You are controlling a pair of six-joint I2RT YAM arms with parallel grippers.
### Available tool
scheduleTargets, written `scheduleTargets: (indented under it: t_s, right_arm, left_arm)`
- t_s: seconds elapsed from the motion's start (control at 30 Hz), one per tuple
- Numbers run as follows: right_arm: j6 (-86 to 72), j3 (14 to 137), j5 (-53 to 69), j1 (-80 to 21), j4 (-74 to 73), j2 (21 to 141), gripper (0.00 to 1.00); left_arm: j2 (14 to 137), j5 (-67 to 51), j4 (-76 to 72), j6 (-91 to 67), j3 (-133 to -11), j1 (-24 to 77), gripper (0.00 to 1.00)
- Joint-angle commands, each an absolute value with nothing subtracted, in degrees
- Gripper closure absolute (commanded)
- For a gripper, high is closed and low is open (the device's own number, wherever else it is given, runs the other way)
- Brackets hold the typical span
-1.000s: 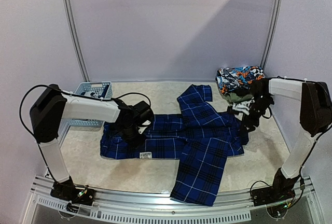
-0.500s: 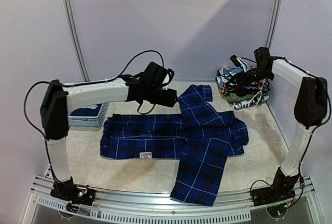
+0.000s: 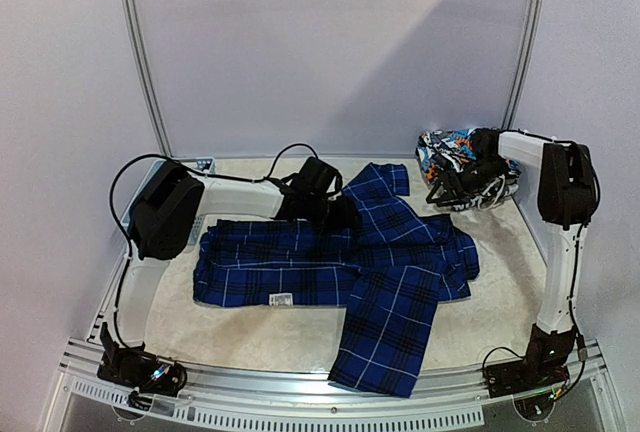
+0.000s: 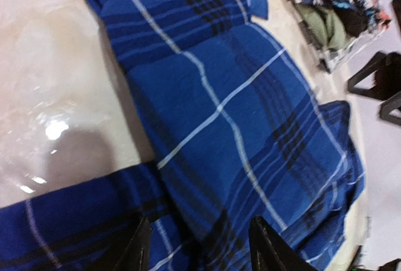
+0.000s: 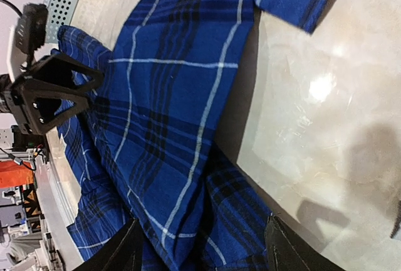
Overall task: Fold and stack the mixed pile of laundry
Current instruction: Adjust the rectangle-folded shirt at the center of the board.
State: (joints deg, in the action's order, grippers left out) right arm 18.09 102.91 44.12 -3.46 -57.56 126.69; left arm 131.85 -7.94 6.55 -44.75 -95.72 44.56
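Observation:
A blue-and-black plaid shirt [image 3: 380,262] lies spread flat mid-table, one sleeve pointing to the back and the other reaching the front edge. My left gripper [image 3: 338,210] hovers low over it where the back sleeve meets the body. It is open, and in its wrist view only plaid shirt [image 4: 213,95] shows between the fingers [image 4: 135,249]. My right gripper [image 3: 448,188] is open over the shirt's right shoulder, plaid [image 5: 175,95] beneath it. A stack of folded garments, a colourful one on top, sits at the back right.
A light-blue basket [image 3: 203,165] stands at the back left, mostly hidden behind my left arm. The metal rail [image 3: 320,397] runs along the table's front edge. Walls close in on both sides and at the back. Bare tabletop [image 5: 326,95] lies beside the back sleeve.
Both arms left the shirt's left and right edges, rose toward the back, then dropped. The left is now at the back sleeve's base and the right at the right shoulder, both opened.

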Motion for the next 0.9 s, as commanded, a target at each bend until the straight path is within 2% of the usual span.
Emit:
scheduleTargets:
  t_s: [0.0, 0.17, 0.33, 0.63, 0.87]
  right_arm:
    - [19.2, 104.3, 43.8, -4.4, -61.4, 131.3, 0.32]
    - [18.7, 105.6, 43.8, -5.0, -60.9, 133.8, 0.32]
    - [18.0, 108.4, 46.7, -5.7, -60.8, 136.1, 0.36]
    - [16.1, 114.5, 51.9, -7.6, -58.3, 139.6, 0.34]
    - [14.9, 117.4, 52.6, -8.2, -59.9, 143.1, 0.37]
  left_arm:
    - [135.1, -13.9, 1.0, -49.5, -96.4, 43.7, 0.45]
    - [137.6, -15.7, -3.7, -50.9, -97.8, 43.7, 0.48]
    - [139.4, -17.4, -8.5, -52.1, -98.5, 43.6, 0.56]
    - [141.0, -19.7, -17.0, -55.8, -97.9, 42.7, 0.7]
    - [140.8, -20.7, -19.0, -56.5, -97.8, 42.7, 0.78]
